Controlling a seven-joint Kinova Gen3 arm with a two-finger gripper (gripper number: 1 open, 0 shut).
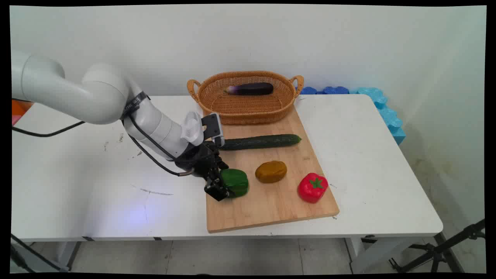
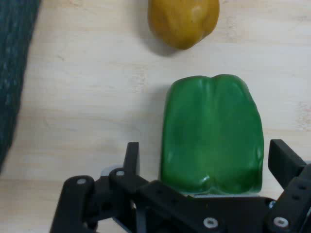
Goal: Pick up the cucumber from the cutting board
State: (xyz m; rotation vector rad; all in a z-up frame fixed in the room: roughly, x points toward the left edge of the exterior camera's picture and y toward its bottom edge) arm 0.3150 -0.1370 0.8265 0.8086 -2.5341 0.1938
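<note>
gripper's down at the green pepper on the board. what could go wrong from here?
1. The gripper is open around the green pepper, whose glossy rounded sides could slip out on closing.
2. The potato lies just beyond the pepper; a push forward might knock it.
3. The cucumber lies close beside the wrist and could get nudged.

**Vegetables on a board, a basket behind**

A white table carries a wooden cutting board. At the board's far end stands a wicker basket with two handles; a dark purple eggplant lies inside it. A long cucumber lies across the board just in front of the basket. Nearer the camera sit three pieces in a row, each apart from the next: a green pepper, a brownish-yellow potato and a red pepper. Blue foam blocks line the table's far right corner, and a black tripod stands on the floor.
</note>
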